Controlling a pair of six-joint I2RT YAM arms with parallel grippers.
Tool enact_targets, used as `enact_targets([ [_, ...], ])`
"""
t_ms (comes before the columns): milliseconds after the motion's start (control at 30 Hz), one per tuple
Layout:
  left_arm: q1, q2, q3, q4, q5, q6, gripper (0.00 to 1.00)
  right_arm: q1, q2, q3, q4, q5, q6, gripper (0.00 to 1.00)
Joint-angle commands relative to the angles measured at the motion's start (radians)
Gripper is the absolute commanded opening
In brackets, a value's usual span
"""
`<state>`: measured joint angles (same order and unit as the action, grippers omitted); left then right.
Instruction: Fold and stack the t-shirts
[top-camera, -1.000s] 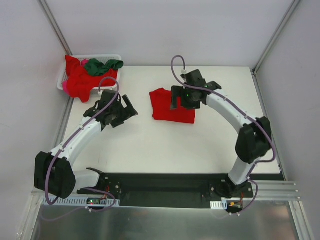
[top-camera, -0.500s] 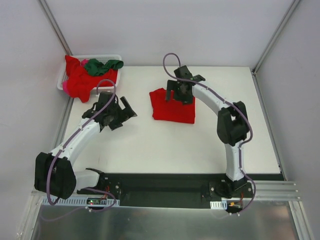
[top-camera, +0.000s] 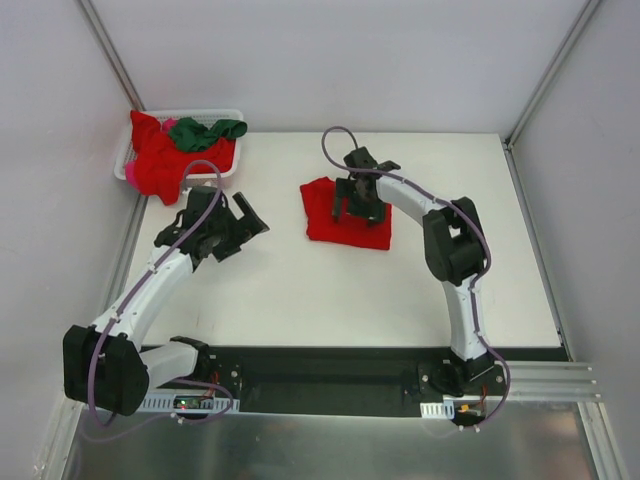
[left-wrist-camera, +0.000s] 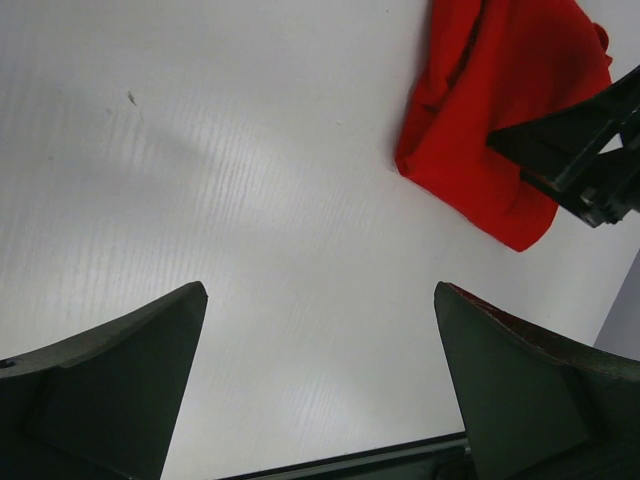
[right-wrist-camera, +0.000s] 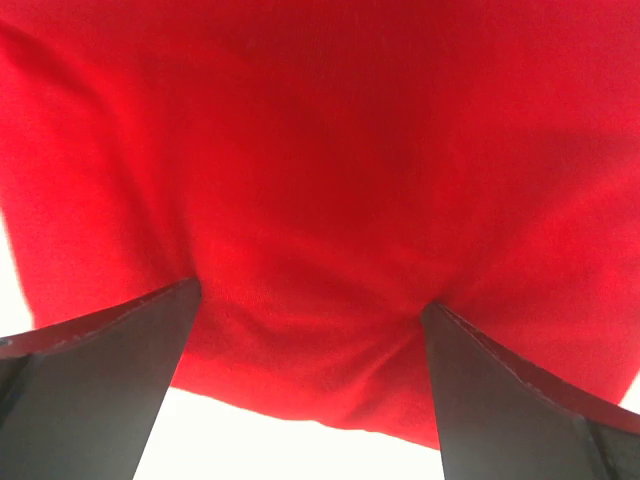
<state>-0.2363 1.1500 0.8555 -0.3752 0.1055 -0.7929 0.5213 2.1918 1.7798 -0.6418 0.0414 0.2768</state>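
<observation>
White tabletop (top-camera: 300, 290) carried a folded red t-shirt (top-camera: 322, 222) at its far middle. Over that shirt the right gripper (top-camera: 358, 203) sat low, jaws spread wide and pinching nothing. To the left, the left gripper (top-camera: 237, 228) hung over bare table, jaws likewise spread and empty. At the far left, a white basket (top-camera: 215, 114) held more red t-shirts (top-camera: 155, 165) and a dark green t-shirt (top-camera: 205, 130).

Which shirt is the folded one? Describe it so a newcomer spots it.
Start at the white table; near its far edge, around the middle, a red t-shirt lies as a flat rectangle under the right gripper. The other shirts, red and dark green, are crumpled in the white basket at the far-left corner.
</observation>
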Motion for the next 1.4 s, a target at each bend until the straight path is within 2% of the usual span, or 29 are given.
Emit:
enact_targets([
  [0, 0.012, -0.044, 0.010, -0.011, 0.025, 0.027, 0.99, 0.002, -0.024, -0.084, -0.021, 0.028, -0.010, 1.00],
  [267, 0.026, -0.036, 0.048, -0.037, 0.068, 0.060, 0.99, -0.012, -0.082, -0.210, -0.013, 0.064, -0.033, 1.00],
  [367, 0.035, -0.035, 0.065, -0.056, 0.068, 0.078, 0.99, -0.052, -0.118, -0.246, -0.013, 0.074, -0.048, 1.00],
  [467, 0.049, -0.029, 0.083, -0.068, 0.066, 0.106, 0.99, -0.147, -0.142, -0.278, 0.011, 0.014, -0.067, 1.00],
  [633, 0.068, -0.018, 0.134, -0.096, 0.060, 0.152, 0.99, -0.217, -0.171, -0.266, 0.011, 0.051, -0.232, 1.00],
  [767, 0.078, -0.003, 0.175, -0.116, 0.059, 0.181, 0.99, -0.329, -0.175, -0.243, 0.022, -0.001, -0.304, 1.00],
  [967, 0.100, 0.057, 0.260, -0.156, 0.076, 0.210, 0.99, -0.513, -0.057, -0.076, 0.031, -0.142, -0.389, 1.00],
  [1133, 0.103, 0.082, 0.304, -0.189, 0.046, 0.238, 0.99, -0.563, 0.100, 0.226, -0.047, -0.110, -0.473, 1.00],
  [1367, 0.115, 0.146, 0.376, -0.238, 0.042, 0.256, 0.99, -0.644, 0.232, 0.398, -0.033, -0.078, -0.444, 1.00],
])
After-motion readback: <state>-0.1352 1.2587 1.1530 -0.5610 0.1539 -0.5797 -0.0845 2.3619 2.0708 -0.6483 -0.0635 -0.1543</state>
